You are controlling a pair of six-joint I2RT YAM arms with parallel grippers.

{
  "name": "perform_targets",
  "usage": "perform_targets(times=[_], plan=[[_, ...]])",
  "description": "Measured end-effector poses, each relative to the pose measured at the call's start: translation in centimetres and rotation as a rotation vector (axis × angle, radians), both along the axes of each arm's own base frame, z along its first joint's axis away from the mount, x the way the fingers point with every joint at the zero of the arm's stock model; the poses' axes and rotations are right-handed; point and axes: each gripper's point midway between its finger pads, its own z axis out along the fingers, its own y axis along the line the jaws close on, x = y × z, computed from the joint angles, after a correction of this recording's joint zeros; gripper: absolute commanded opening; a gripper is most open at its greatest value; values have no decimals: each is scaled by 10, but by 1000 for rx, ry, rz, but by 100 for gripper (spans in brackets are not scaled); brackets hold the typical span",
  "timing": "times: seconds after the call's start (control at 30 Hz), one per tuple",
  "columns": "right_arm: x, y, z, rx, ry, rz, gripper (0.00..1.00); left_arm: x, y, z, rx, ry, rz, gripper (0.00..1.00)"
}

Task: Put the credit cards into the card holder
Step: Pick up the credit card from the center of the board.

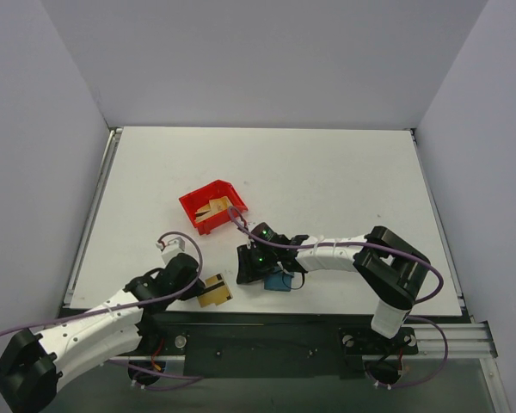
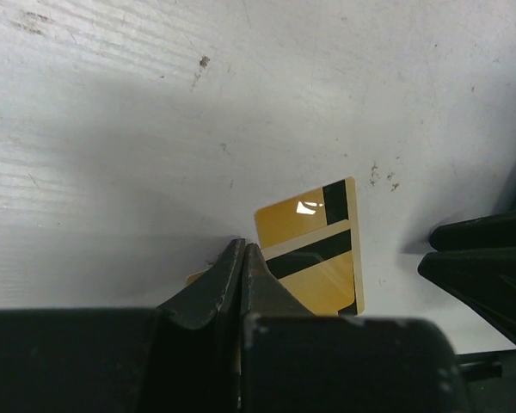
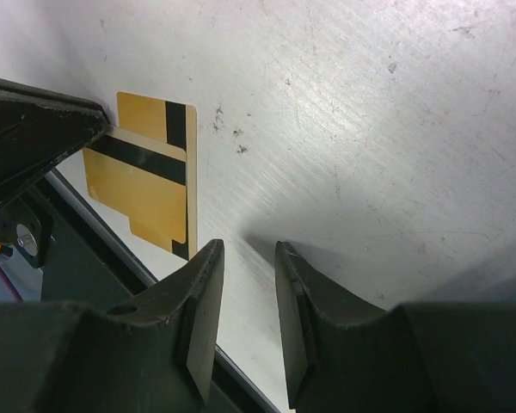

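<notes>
The left gripper (image 2: 241, 258) has its fingers pressed together at the corner of two overlapped credit cards (image 2: 314, 249); I cannot tell whether a card is pinched. The cards lie near the front edge of the table (image 3: 370, 129). The right gripper (image 3: 248, 284) faces them, its fingers slightly parted and empty, with bare table ahead. The card holder (image 1: 280, 280) sits just beside its fingers.

The left arm (image 1: 95, 327) lies low, reaching from the lower left of the top view toward bottom centre. The left gripper (image 2: 242, 254) has its jaws pressed together. The right arm (image 1: 344, 249) folds at its elbow and reaches leftward. The right gripper (image 3: 248, 258) has its jaws narrowly apart.
</notes>
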Motion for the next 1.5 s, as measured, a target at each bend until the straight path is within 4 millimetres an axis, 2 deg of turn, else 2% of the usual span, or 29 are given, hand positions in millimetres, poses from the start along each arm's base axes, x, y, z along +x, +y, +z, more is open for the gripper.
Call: perform_targets(times=[0.1,0.67,1.0,1.4,1.5], plan=[[0,0,0,0,0,0,27,-6,0,-1,-8,23,0,0],[0,0,0,0,0,-1,27,-23,-19,-2,-19,92,-34,0],[0,0,0,0,1,-2,27,-41,-28,-2,-47,133,-67,0],[0,-2,0,-5,-1,-7,28,-63,-62,-3,-86,166,-151,0],[0,-7,1,-13,-9,-16,31,-68,-67,-2,-86,177,-162,0]])
